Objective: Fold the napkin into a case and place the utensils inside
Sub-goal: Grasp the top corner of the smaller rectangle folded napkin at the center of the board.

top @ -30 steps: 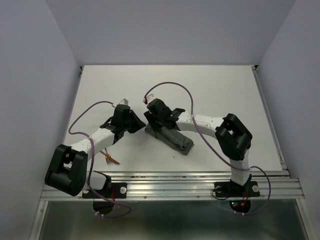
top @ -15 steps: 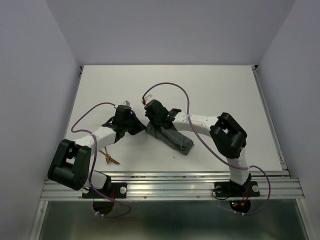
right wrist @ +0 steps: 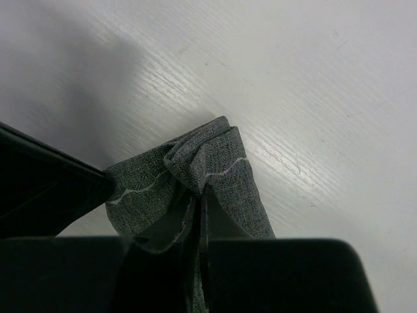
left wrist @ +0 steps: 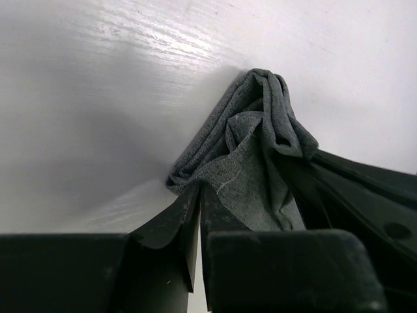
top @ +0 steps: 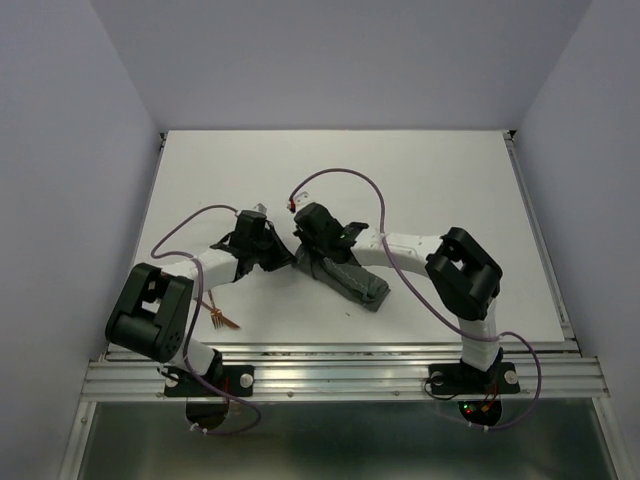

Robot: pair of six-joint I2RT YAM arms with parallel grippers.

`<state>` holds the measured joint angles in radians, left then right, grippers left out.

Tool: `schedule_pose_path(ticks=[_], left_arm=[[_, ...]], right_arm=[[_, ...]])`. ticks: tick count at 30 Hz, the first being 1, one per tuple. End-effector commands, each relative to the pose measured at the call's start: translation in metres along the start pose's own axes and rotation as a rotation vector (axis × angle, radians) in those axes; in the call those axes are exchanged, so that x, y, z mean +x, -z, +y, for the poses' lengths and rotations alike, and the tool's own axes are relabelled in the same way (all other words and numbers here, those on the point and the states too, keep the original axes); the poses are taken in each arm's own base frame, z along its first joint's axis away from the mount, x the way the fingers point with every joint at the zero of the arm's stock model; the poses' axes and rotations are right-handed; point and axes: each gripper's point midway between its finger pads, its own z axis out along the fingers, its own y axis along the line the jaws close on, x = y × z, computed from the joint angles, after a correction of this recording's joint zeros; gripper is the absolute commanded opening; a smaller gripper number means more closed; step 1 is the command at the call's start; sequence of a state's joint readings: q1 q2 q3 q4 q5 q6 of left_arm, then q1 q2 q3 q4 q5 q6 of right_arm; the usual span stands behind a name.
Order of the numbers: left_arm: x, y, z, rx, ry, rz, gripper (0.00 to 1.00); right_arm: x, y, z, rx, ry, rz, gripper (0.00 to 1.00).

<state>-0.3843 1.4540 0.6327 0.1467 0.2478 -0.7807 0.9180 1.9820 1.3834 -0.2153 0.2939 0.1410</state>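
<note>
Grey-green folded cloth napkin on desk, long axis running far-left to near-right. Left hand and right hand both clamped on its far-left end. Copper-brown metal utensils well left of napkin, nearer left hand.

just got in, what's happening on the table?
Both arms are on one end of the napkin: the left gripper and the right gripper are each pinched shut on it, close together. The cloth lies as a narrow folded strip. The utensils lie at the near-left edge of the table, not yet inside.
</note>
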Motion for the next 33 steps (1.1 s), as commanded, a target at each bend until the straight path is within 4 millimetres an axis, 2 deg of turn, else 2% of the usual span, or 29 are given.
schedule_pose_path(ticks=[1, 9, 14, 19, 23, 24, 27, 33], left_arm=[[-0.021, -0.008, -0.018, 0.044, -0.047, -0.041, 0.15], [-0.024, -0.028, -0.03, 0.08, -0.042, -0.013, 0.1], [-0.025, -0.032, -0.027, 0.06, -0.036, -0.01, 0.1], [-0.031, -0.016, -0.028, 0.057, -0.038, -0.061, 0.15], [-0.033, 0.0, -0.027, 0.044, -0.07, -0.112, 0.28], [-0.029, 0.003, -0.023, 0.03, -0.078, -0.107, 0.33], [-0.025, 0.014, -0.025, 0.02, -0.125, -0.123, 0.36], [-0.002, 0.012, -0.043, 0.015, -0.225, -0.096, 0.36]], right_arm=[[-0.035, 0.018, 0.009, -0.045, -0.046, -0.113, 0.01], [-0.033, 0.025, 0.008, -0.053, -0.058, -0.122, 0.01], [-0.03, 0.029, 0.006, -0.047, -0.085, -0.119, 0.01], [-0.029, 0.031, 0.0, -0.031, -0.126, -0.119, 0.01], [-0.029, 0.033, -0.002, -0.037, -0.164, -0.117, 0.01], [-0.028, 0.034, -0.002, -0.042, -0.175, -0.116, 0.02], [-0.028, 0.035, -0.003, -0.055, -0.204, -0.113, 0.02], [-0.024, 0.034, -0.01, -0.069, -0.251, -0.101, 0.02]])
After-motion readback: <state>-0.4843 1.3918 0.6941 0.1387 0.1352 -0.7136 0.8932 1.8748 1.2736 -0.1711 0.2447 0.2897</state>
